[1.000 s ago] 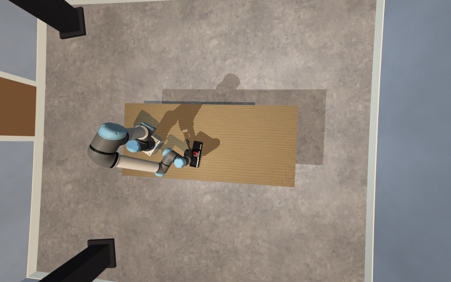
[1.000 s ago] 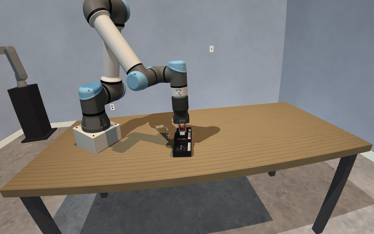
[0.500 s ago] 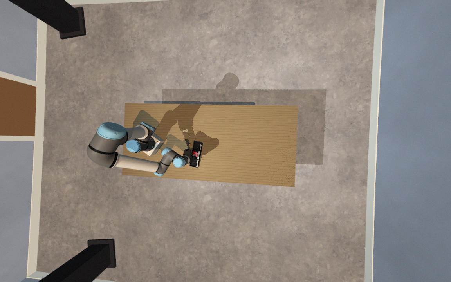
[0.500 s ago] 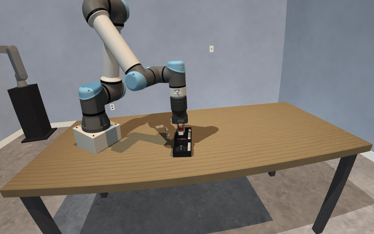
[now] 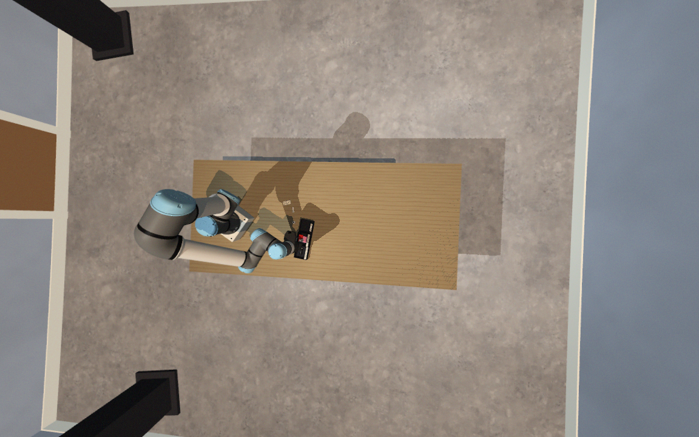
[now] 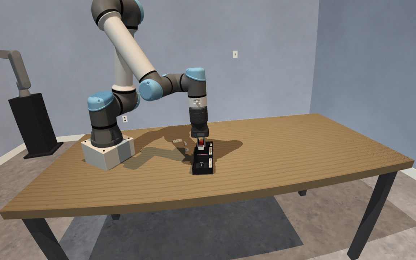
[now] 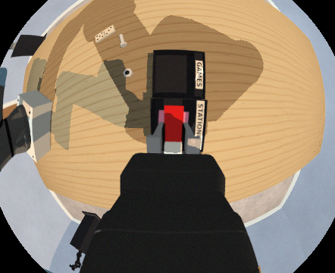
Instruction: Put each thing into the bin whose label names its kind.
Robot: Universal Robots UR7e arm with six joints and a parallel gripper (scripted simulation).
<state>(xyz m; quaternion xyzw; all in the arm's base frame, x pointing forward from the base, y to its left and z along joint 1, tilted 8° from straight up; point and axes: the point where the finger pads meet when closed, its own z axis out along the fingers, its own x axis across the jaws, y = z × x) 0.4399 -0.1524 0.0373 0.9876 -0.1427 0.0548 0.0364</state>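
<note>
Three black bins stand in a row (image 5: 305, 254) (image 6: 202, 170) on the wooden table (image 6: 284, 151). In the wrist view the far bin (image 7: 170, 76) is labelled GAMES, and the one below my fingers has a label (image 7: 201, 121) that starts STATION. My gripper (image 7: 173, 130) (image 6: 200, 144) (image 5: 302, 238) is shut on a small red block (image 7: 173, 118) (image 6: 200, 142) and holds it just above that middle bin. The nearest bin holds a small light thing (image 6: 202, 164); its label is hidden.
A pale dotted tile (image 7: 106, 33) (image 6: 177, 141) (image 5: 286, 202), a small bolt (image 7: 122, 42) (image 6: 185, 142) and a small ring-like part (image 7: 127, 73) (image 6: 186, 149) lie on the table left of the bins. The arm's grey base block (image 6: 107, 154) stands further left.
</note>
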